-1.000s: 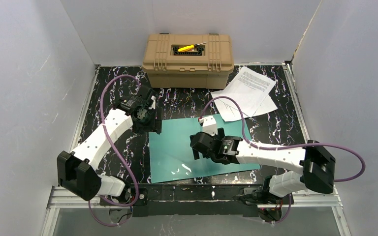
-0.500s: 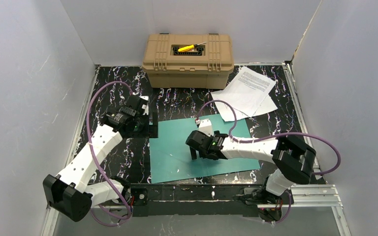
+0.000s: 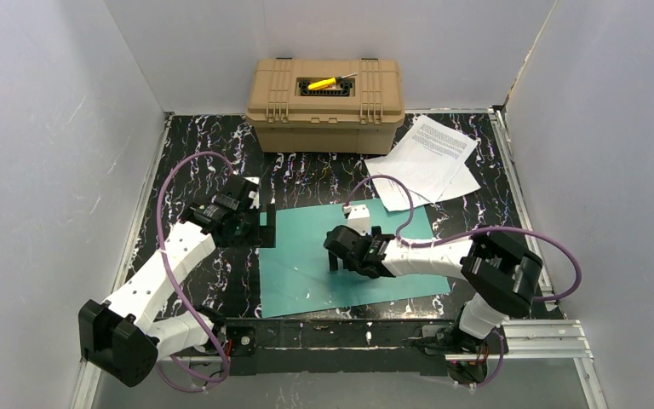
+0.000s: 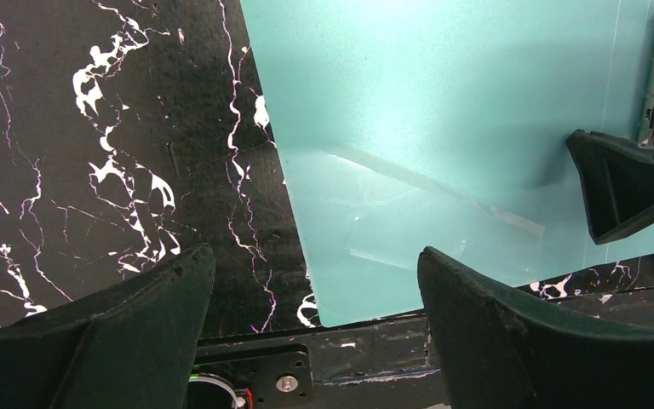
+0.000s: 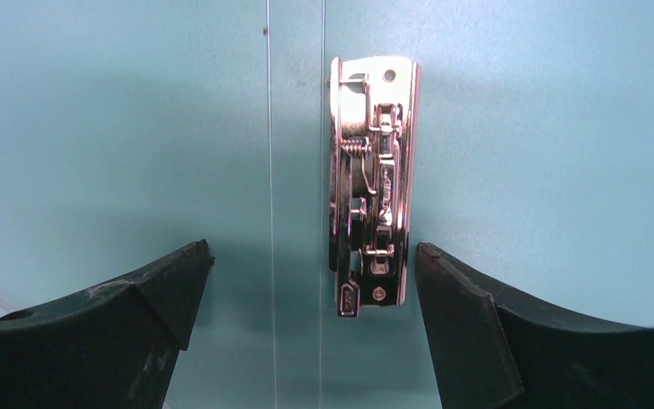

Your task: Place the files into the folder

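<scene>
the teal folder (image 3: 302,281) lies open and flat on the black table (image 3: 204,162), whose surface is veined white like marble. the files (image 3: 430,158), white sheets printed with fine black text, lie fanned and overlapping at the far right of the table. they are off the folder, one corner just reaching its far right corner, beside a tan ribbed plastic toolbox (image 3: 326,106) with a yellow-handled tool (image 3: 322,83) in its lid recess.

only the overhead view shows the papers and the box. the left wrist view alone shows a glossy clear pocket on the folder's near left part, and the folder's left edge running between the fingers. the left gripper (image 4: 313,256) has its dark, wedge-shaped fingers spread wide with nothing between them.

the right wrist view gives the one close look at the shiny metal clip (image 5: 373,183), a long narrow spring mechanism beside the folder's centre crease. the right gripper (image 5: 313,251) is fully spread above it, one finger to each side of the clip's near end, gripping nothing. whether its tips touch the folder cannot be told.
</scene>
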### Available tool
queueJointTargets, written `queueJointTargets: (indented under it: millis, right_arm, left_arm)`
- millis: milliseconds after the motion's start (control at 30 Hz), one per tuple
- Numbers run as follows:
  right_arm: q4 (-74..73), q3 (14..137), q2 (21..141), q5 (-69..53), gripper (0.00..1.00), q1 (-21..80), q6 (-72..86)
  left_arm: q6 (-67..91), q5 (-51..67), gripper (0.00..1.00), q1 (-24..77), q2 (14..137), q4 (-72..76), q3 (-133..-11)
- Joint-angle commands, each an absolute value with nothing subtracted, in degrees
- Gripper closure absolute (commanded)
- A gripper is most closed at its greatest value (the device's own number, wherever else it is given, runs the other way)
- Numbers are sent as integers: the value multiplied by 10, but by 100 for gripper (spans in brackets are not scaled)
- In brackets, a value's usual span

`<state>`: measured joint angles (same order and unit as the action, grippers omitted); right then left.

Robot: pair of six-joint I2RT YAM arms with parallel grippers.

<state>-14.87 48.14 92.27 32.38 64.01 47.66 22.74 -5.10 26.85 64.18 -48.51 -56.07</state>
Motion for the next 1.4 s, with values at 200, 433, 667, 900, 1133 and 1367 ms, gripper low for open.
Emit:
queueJointTargets:
  millis: [200, 433, 667, 900, 1133, 1367]
  right_arm:
    - [-143, 469, 995, 262, 3, 627, 526]
    - [-141, 486, 1006, 269, 20, 625, 544]
    - [-142, 494, 1013, 284, 40, 618, 562]
    - [-139, 508, 1029, 281, 57, 613, 565]
    - [-139, 534, 1044, 286, 63, 600, 561]
    - [-136, 564, 1071, 272, 63, 585, 494]
  left_arm:
    - [232, -68, 11, 269, 616, -486, -545]
    - [234, -68, 11, 269, 617, -486, -543]
    - [233, -68, 11, 269, 616, -487, -542]
    - [234, -70, 11, 269, 615, -487, -542]
    - [235, -75, 10, 269, 614, -489, -542]
    - [235, -78, 10, 269, 613, -490, -542]
